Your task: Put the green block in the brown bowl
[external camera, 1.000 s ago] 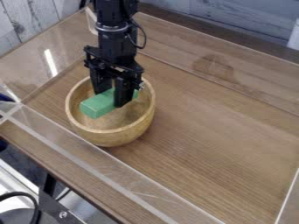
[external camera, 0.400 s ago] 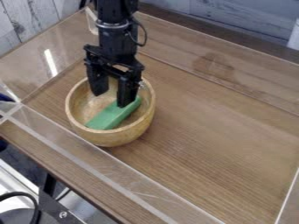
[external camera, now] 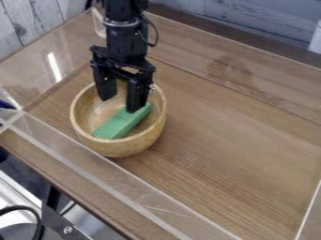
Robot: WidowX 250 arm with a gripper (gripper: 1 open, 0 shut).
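Green and matte, the green block (external camera: 128,121) lies inside the brown bowl (external camera: 100,141), leaning against the bowl's right inner wall with its upper end nearest the robot arm. We see it directly below the gripper (external camera: 123,93), whose two black fingers (external camera: 108,89) point steeply down into the bowl. The upper end of the block sits just under the fingertips; we cannot tell whether anything touches it.

Compared with earlier on, the block has changed place: then it was pinched between the fingers, held at the left side of the bowl. Now it rests on the wood, let go. The arm itself looks to be in the same spot.

We find the gripper released, its jaws spread wide with a clear gap between them, holding nothing.

Around the bowl we see a wooden table (external camera: 238,141) with visible grain, bordered by a low clear plastic wall (external camera: 75,169) along its near edge.
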